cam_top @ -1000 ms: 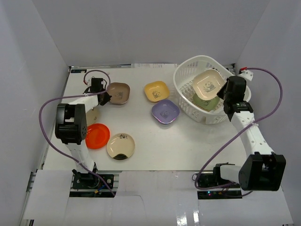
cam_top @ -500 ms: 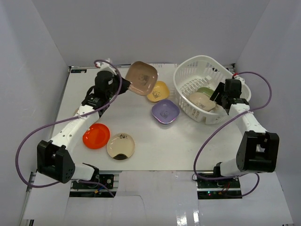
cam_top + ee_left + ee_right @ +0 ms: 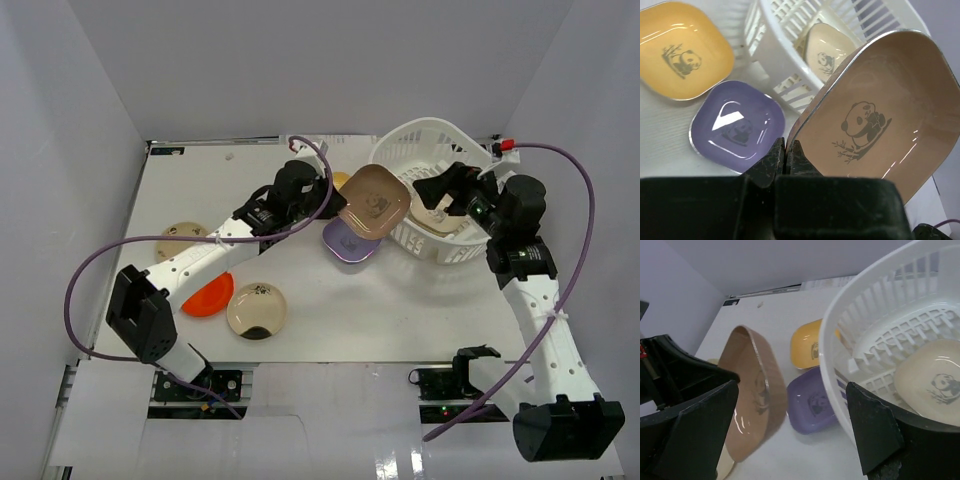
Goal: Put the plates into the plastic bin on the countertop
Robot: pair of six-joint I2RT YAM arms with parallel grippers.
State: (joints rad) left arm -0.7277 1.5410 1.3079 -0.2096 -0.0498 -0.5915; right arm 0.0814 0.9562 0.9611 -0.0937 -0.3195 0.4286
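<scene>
From above, the left gripper covers most of the yellow plate (image 3: 682, 55), the brown plate covers a corner of the purple plate (image 3: 345, 243), and the left arm (image 3: 200, 258) hides part of the orange plate (image 3: 205, 298). The right wrist view cuts off the plastic bin (image 3: 875, 315) and the cream plate (image 3: 932, 382) at its right edge. The fingers (image 3: 771, 159) of the left gripper (image 3: 785, 156) seem to pinch the brown plate's rim; shadow hides the contact.

Dark panda prints on brown plate (image 3: 875, 115), yellow plate (image 3: 682, 50), purple plate (image 3: 737, 125), cream plate (image 3: 827, 50); white lattice bin (image 3: 777, 55).
</scene>
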